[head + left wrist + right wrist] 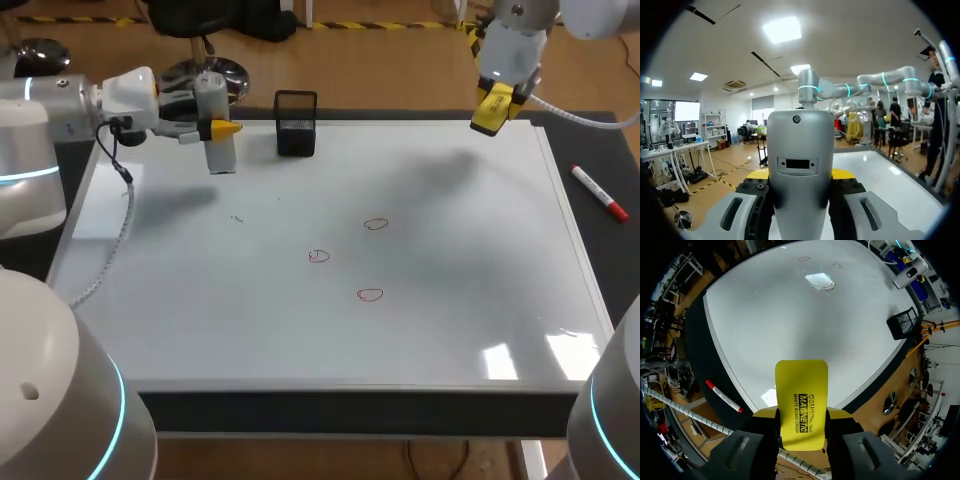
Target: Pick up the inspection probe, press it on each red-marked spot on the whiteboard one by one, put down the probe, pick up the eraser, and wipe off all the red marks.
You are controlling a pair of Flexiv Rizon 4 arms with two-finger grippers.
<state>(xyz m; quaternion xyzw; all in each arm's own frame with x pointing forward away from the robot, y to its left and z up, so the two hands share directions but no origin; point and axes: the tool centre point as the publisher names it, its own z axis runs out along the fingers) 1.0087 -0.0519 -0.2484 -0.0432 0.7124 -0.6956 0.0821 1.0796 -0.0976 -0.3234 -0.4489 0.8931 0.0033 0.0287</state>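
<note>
White whiteboard [300,340] on a dark table, three red marks [319,256] around its middle. My left gripper [222,128] is clamped on the grey probe [219,150], which stands upright over the far left corner, beside a black mesh holder [296,122] at the far edge. My right gripper [496,100] is closed on the yellow eraser [801,400] above the far right corner. A red marker [600,192] lies off the right edge.

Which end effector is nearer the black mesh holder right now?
Left. The left end effector, shut on the probe, sits just beside the black mesh holder. The right end effector, holding the eraser, is off by the whiteboard's far right corner.
</note>
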